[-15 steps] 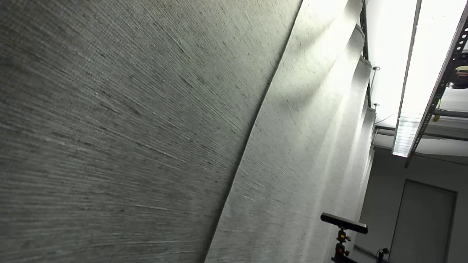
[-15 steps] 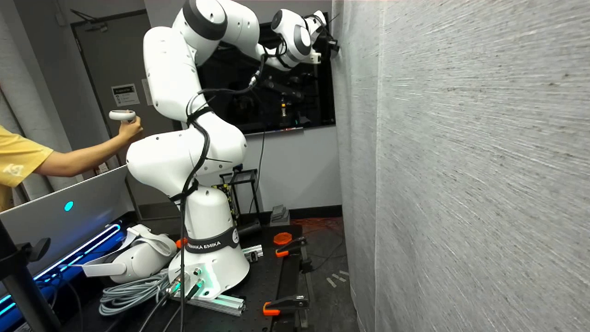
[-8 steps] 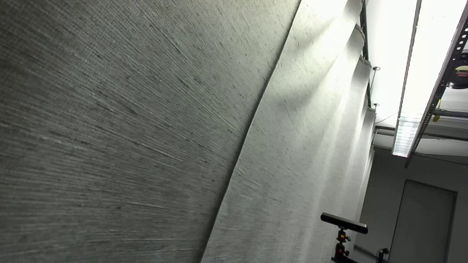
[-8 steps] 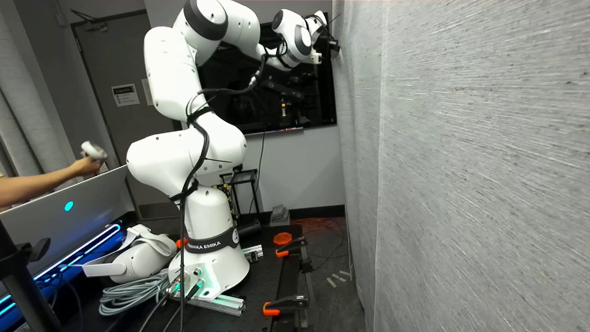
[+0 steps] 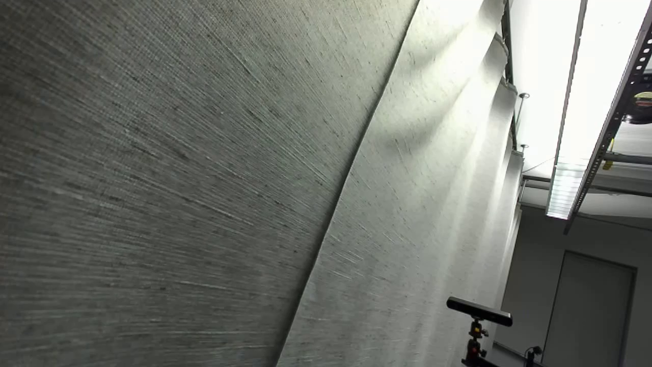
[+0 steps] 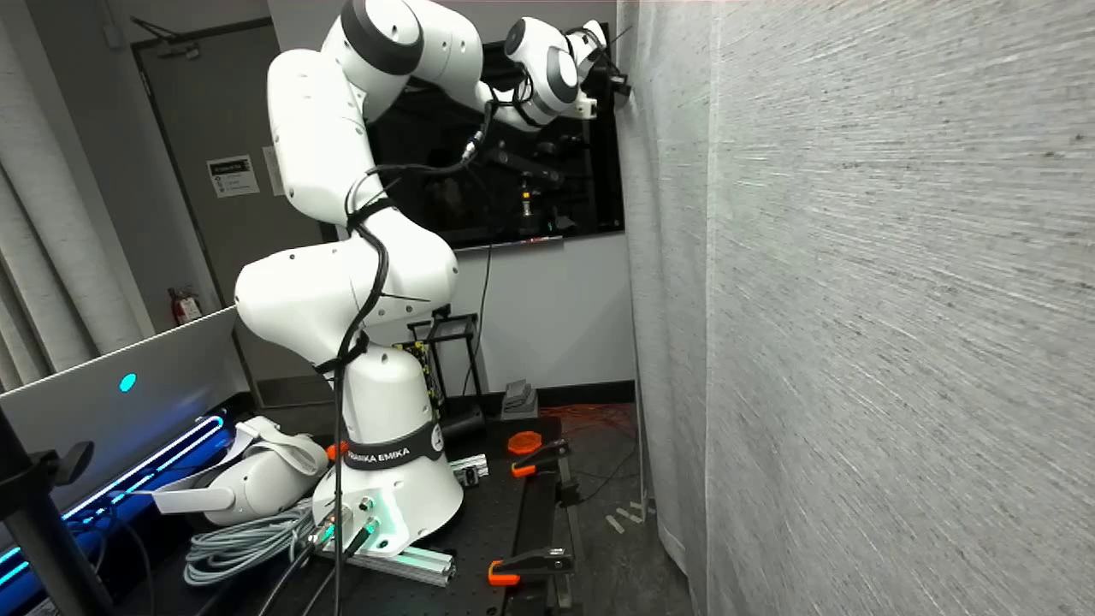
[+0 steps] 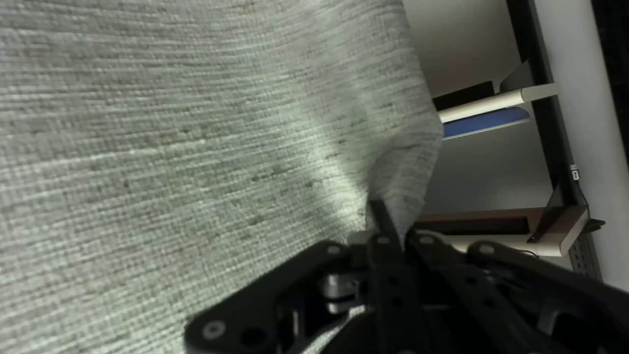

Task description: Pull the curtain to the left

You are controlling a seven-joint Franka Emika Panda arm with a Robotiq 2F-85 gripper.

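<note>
The tall grey-white curtain (image 6: 890,308) hangs down the right side in an exterior view, and its woven cloth (image 5: 214,168) fills much of an exterior view that looks up along it. In the wrist view the curtain (image 7: 186,162) covers the left and middle, with its free edge running down to the fingers. My gripper (image 7: 400,233) is shut on that edge, with the cloth pinched to a narrow point between the dark fingertips. In an exterior view the gripper (image 6: 621,84) is at the curtain's far edge, high up; its fingertips are too small to make out there.
A black wall screen (image 6: 547,188) is behind the arm. Clamps (image 6: 535,565) sit on the table edge beside the curtain. A laptop (image 6: 120,376) and a white headset (image 6: 265,479) are at the left. A camera on a stand (image 5: 479,312) is near the curtain.
The curtain's lower part has swung slightly to the right in an exterior view. The person's hand with a white controller has left the view. The arm has hardly moved.
</note>
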